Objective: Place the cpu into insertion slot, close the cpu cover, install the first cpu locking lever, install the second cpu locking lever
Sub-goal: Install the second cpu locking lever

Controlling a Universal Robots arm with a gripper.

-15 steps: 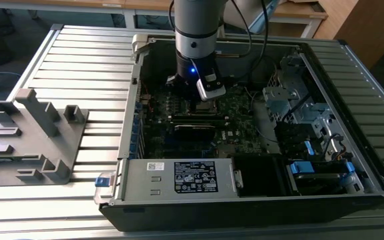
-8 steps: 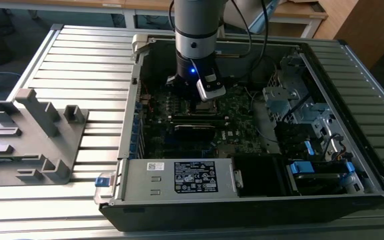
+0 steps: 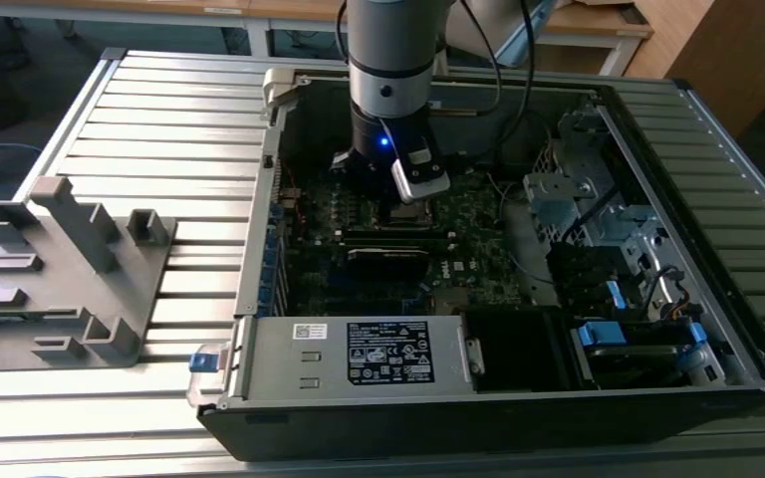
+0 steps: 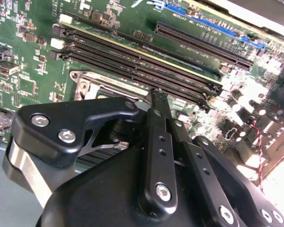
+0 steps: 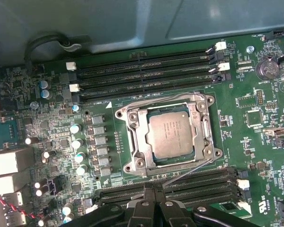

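The cpu (image 5: pixel 173 135), a dull silver square, lies flat in the insertion slot (image 5: pixel 120 113) on the green motherboard. The cpu cover (image 5: pixel 138 137), a silvery frame with a window, lies down around it. One thin wire lever (image 5: pixel 189 172) slants out from the slot's corner toward my fingertips. Another thin lever (image 5: pixel 161 97) runs along the slot's far edge. My gripper (image 5: pixel 155 188) is shut, its tips close beside the slanting lever's end, just off the slot's edge; I see nothing held. In the second wrist view the gripper (image 4: pixel 157 94) hangs over the slot's rim (image 4: pixel 97 82). The arm reaches into the case (image 3: pixel 402 207).
Black memory slots (image 5: pixel 142 71) flank the socket on one side, and more of them (image 5: pixel 199 182) lie on the other. A grey power-supply box (image 3: pixel 356 354) and a drive cage (image 3: pixel 596 199) crowd the open case. A grey fixture (image 3: pixel 57 269) stands at the exterior view's left.
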